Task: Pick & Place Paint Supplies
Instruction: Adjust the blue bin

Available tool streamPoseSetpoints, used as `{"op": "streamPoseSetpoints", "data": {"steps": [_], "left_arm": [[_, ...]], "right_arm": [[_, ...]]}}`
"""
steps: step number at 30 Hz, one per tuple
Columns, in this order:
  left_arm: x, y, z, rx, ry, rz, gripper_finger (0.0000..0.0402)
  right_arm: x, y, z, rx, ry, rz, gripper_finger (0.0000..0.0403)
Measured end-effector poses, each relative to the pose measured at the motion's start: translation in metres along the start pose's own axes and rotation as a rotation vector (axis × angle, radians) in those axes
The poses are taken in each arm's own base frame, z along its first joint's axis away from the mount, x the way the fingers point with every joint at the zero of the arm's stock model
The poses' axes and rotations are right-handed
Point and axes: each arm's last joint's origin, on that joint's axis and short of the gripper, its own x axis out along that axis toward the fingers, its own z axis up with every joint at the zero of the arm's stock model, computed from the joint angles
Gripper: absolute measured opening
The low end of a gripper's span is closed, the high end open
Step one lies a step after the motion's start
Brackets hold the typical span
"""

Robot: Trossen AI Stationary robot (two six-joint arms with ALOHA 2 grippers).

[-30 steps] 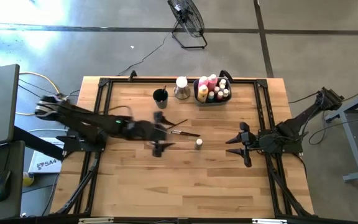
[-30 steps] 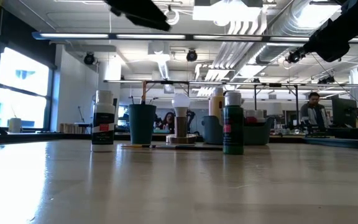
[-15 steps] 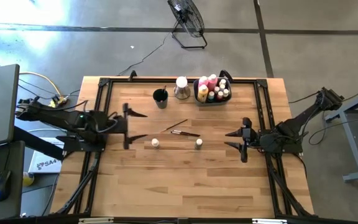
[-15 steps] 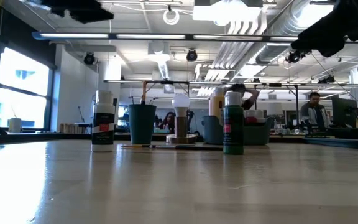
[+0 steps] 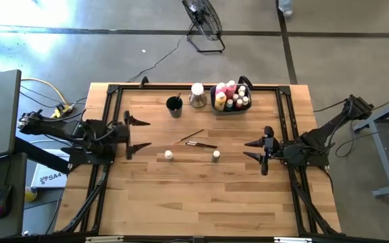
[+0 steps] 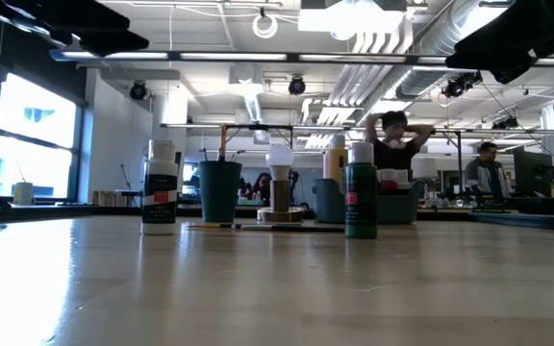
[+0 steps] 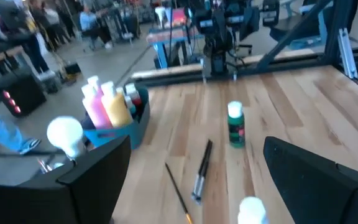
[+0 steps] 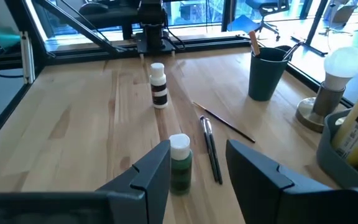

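Grey concrete floor (image 5: 100,40) with a black standing fan (image 5: 204,23); open ceiling of strip lights (image 6: 258,58) and white ducts (image 6: 392,38); large windows (image 6: 27,135); person (image 6: 393,149) standing behind.

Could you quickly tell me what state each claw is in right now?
Left claw: open, holding nothing.
Right claw: open, holding nothing.

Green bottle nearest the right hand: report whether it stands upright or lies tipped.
Upright. The green bottle stands on its base on the table, white cap on top, beside the two brushes lying flat.

Two bottles (image 5: 169,155) upright; brushes (image 5: 200,144) flat
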Motion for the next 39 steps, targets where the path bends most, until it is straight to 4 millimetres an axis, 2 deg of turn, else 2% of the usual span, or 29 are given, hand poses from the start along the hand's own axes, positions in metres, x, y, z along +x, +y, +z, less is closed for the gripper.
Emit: {"op": "streamPoseSetpoints", "data": {"steps": [7,10,15,23,28,32,39], "left_arm": [[0.000,-0.001,-0.003,-0.116,0.032,-0.017,0.0361],[0.000,-0.001,-0.003,-0.135,0.024,-0.033,0.0361],[0.000,-0.001,-0.003,-0.127,0.025,-0.039,0.0361],[0.000,0.000,-0.003,-0.029,0.026,-0.001,0.0361],[0.000,0.002,-0.003,0.005,0.036,0.065,0.0361],[0.000,0.002,-0.003,0.014,0.039,0.078,0.0361],[0.000,0.002,-0.003,0.049,0.041,0.077,0.0361]], "right_arm": [[0.000,0.000,-0.001,0.048,0.003,-0.007,0.0148],[0.000,-0.003,0.000,0.037,-0.026,-0.085,0.0148],[0.003,-0.009,0.003,-0.034,-0.050,-0.194,0.0148],[0.021,-0.027,0.010,0.019,-0.071,-0.336,0.0148],[0.044,-0.040,0.004,-0.063,0.029,-0.397,0.0148],[0.061,-0.052,0.007,-0.115,0.173,-0.435,0.0148],[0.074,-0.069,0.020,-0.184,0.492,-0.478,0.0148]]}}
